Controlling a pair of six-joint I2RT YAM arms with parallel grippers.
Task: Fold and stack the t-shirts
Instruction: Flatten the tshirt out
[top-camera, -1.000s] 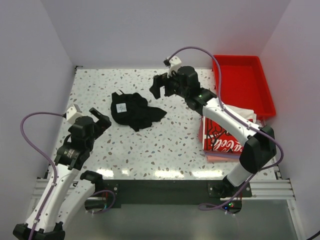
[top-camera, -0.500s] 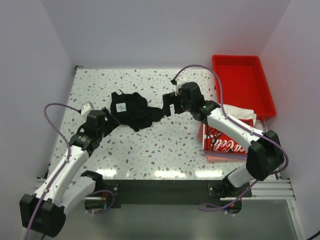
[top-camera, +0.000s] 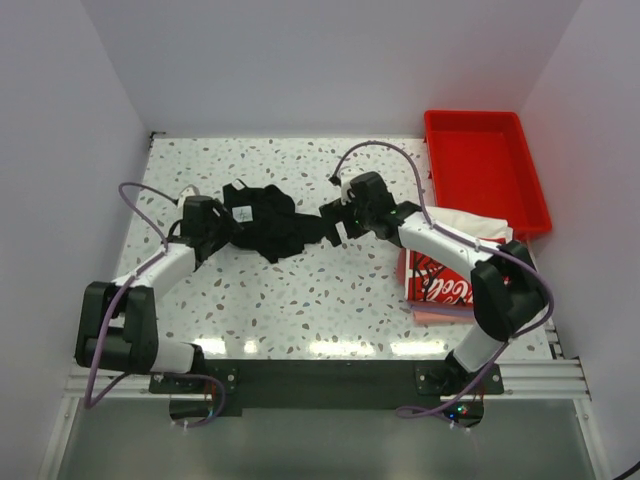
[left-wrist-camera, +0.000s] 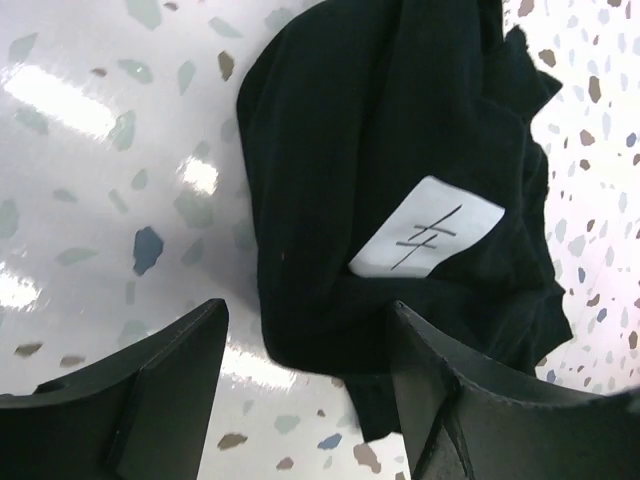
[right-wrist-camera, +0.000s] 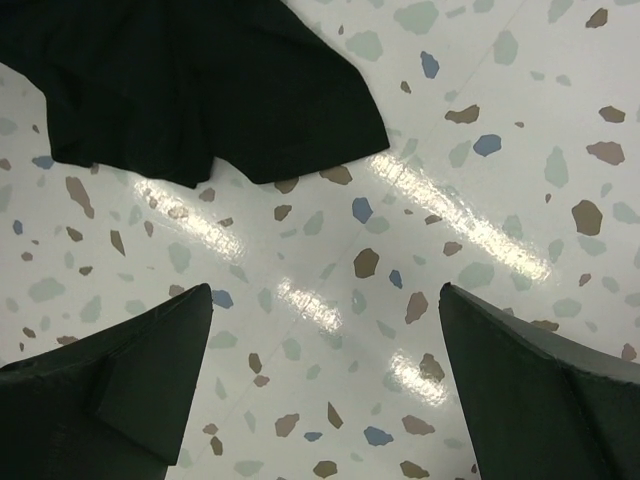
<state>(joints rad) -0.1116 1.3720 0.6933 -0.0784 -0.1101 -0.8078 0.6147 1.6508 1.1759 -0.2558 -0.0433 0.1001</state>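
The left gripper (left-wrist-camera: 305, 320) stood partly open, low over the table (top-camera: 300, 290). Its fingers straddled the left edge of the crumpled black shirt (left-wrist-camera: 380, 120), with cloth between them not yet pinched. A white label (left-wrist-camera: 428, 240) showed on the shirt. The right gripper (right-wrist-camera: 325, 295) was spread wide and held nothing, with bare table between its fingers and the shirt's right corner just ahead. The shirt lay mid-table between both arms.
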